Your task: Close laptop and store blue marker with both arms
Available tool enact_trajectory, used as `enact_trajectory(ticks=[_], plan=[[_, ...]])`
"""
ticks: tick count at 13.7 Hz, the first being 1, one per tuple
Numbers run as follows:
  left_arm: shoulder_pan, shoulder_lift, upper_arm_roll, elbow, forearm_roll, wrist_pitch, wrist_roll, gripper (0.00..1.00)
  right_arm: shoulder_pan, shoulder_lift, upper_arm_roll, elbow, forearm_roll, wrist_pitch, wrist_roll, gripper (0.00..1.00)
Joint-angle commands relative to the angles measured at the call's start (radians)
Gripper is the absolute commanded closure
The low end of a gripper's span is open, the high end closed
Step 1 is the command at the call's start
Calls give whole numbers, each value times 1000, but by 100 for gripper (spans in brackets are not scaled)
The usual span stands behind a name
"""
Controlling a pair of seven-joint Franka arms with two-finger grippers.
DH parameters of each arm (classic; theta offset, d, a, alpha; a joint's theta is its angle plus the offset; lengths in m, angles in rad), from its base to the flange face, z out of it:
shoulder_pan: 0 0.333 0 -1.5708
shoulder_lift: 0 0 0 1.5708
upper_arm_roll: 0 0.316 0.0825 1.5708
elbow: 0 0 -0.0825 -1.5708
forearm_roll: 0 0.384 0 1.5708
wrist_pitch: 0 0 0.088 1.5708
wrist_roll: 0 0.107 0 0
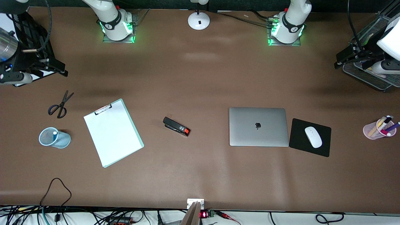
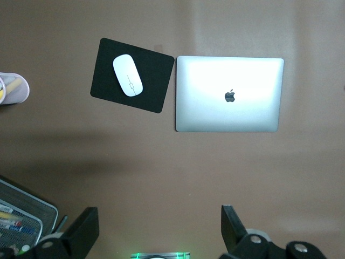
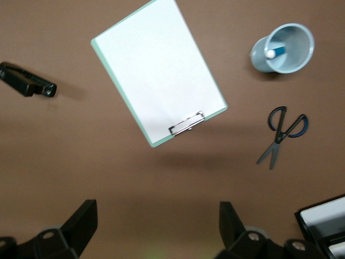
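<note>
The laptop (image 1: 257,126) lies shut on the brown table toward the left arm's end, lid up with the apple logo showing; it also shows in the left wrist view (image 2: 229,94). The blue marker (image 1: 55,134) stands in a light-blue mesh cup (image 1: 53,137) toward the right arm's end; the right wrist view shows the marker (image 3: 275,52) in the cup (image 3: 283,48). My left gripper (image 2: 159,216) is open and empty, held high at the left arm's end of the table (image 1: 345,59). My right gripper (image 3: 158,213) is open and empty, held high at the right arm's end (image 1: 51,65).
A black mouse pad (image 1: 301,147) with a white mouse (image 1: 313,137) lies beside the laptop. A pink pen cup (image 1: 378,128), black stapler (image 1: 176,126), clipboard (image 1: 113,132) and scissors (image 1: 60,105) lie on the table. Mesh trays stand at both ends. A lamp base (image 1: 198,20) stands between the arm bases.
</note>
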Motion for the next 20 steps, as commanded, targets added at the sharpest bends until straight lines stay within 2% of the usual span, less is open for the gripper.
enact_trajectory(ticks=[1, 5, 14, 20], plan=[[-12, -16, 13, -9, -17, 2, 13, 0, -5, -101, 7, -93, -43, 61, 27, 0], [-6, -5, 12, -5, -22, 0, 11, 0, -6, -54, 8, 28, -54, 40, 10, 0], [-4, -2, 10, 9, -22, -15, 14, 0, 1, -46, 10, 26, -15, 25, 13, 0], [-6, 0, 7, 8, -17, -26, 14, 0, 3, -37, 10, 31, -20, 18, -13, 0]])
